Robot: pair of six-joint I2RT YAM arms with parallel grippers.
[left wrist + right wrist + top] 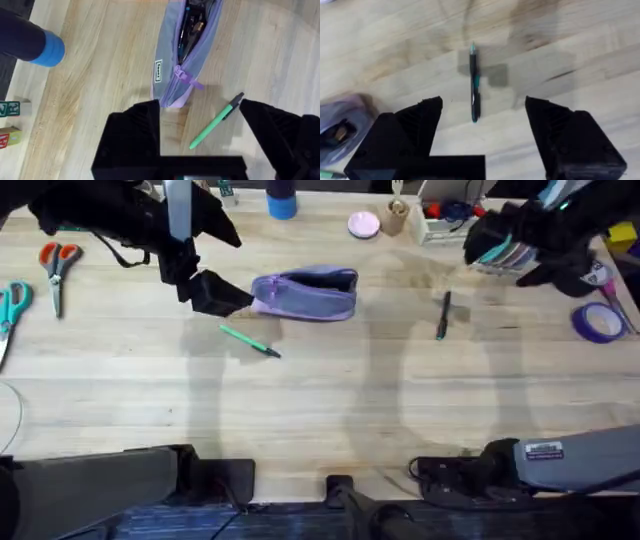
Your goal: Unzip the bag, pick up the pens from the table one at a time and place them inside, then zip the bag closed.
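Observation:
The lavender bag [308, 293] lies at the table's middle back with its zipper gaping open [186, 45]; dark contents show inside. A bright green pen [250, 341] lies just in front of its left end [216, 121]. The dark pen [443, 315] lies apart to the right [474, 84]. My left gripper [215, 297] hovers open at the bag's left end, empty, with the green pen between its fingers [132, 132] in the wrist view. My right gripper [490, 242] stands open above the table, over the dark pen, holding nothing.
Orange-handled scissors [57, 265] and teal-handled scissors [12, 305] lie at the far left. A blue bottle [281, 200], a pink disc [364, 224] and a cluttered tray [445, 220] line the back edge. A purple tape roll [598, 322] sits at the right.

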